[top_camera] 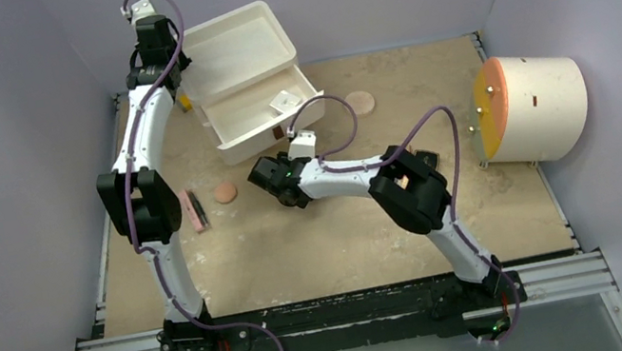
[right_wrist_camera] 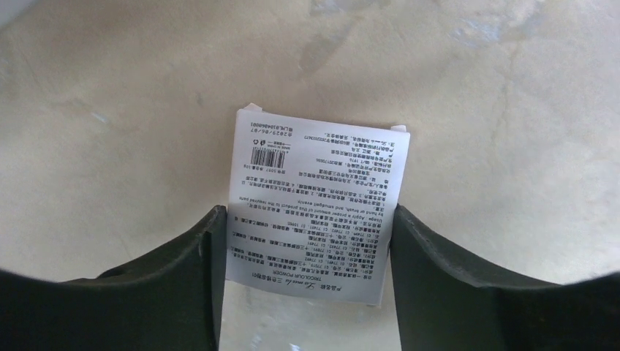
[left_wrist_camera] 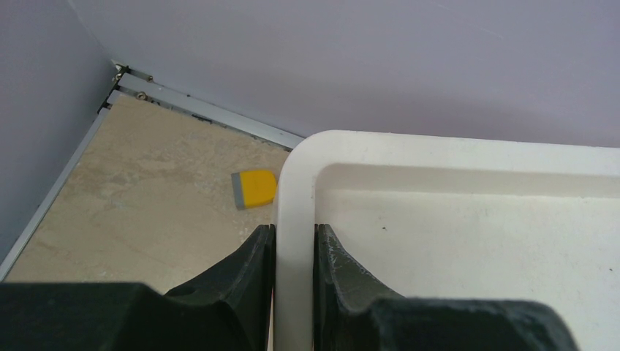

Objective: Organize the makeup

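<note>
My left gripper (left_wrist_camera: 295, 245) is shut tight on the rim of the white case's lid (left_wrist_camera: 292, 190), one finger outside the edge and one inside. I judge that this is to prop the case open and steady it while the other arm loads it. In the left wrist view a small yellow block (left_wrist_camera: 254, 189) lies on the table (top_camera: 328, 240) just left of the lid; it is not makeup and I leave it alone.

My right gripper (right_wrist_camera: 305, 219) stands about half open around a white square box (right_wrist_camera: 318, 205), label side up, in the centre of the right wrist view. A finger (right_wrist_camera: 208, 241) presses each side edge, so I take it as gripped. I cannot tell whether it has left the table. From above, this gripper sits just below the case, at the centre of the frame, which suits carrying the box up into the tray.

The case's tray (top_camera: 254, 139), in the upper middle of the overhead frame, holds one small white item (top_camera: 284, 100) near its right end. The rest of the tray floor looks bare.

Out on the table are a peach disc (top_camera: 225, 192) and a pink-and-black stick (top_camera: 193, 211) at centre left, and a second peach disc (top_camera: 360, 102) right of the tray. So most of the sorting is not yet done
</note>
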You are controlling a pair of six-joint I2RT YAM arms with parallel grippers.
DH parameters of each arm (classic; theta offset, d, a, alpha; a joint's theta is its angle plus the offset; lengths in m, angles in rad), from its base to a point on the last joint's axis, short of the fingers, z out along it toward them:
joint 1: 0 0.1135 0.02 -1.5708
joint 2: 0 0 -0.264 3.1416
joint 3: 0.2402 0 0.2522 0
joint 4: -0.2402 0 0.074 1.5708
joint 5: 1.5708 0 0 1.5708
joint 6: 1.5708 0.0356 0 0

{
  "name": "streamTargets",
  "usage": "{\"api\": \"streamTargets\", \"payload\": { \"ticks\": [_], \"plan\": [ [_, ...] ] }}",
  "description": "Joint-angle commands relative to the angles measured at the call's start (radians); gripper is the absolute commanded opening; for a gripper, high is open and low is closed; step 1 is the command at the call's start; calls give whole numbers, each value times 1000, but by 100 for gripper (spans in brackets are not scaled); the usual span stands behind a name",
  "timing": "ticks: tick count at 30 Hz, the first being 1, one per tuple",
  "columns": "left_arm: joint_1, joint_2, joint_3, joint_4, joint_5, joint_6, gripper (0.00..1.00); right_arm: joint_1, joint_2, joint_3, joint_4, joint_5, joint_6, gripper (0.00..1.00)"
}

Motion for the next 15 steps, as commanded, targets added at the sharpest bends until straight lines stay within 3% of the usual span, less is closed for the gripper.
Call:
{"api": "streamTargets", "payload": {
  "ticks": [1,7,15],
  "plan": [
    [24,73,-47,-191,48,-10,0,5,-110,-132,-42,-27,-34,40],
    [24,69,-47,-193,54,-19,0,64,-320,-256,-86,3,-50,39],
    [24,58,-50,-198,62,-30,0,97,-593,-292,-77,56,-260,39]
  ]
}}
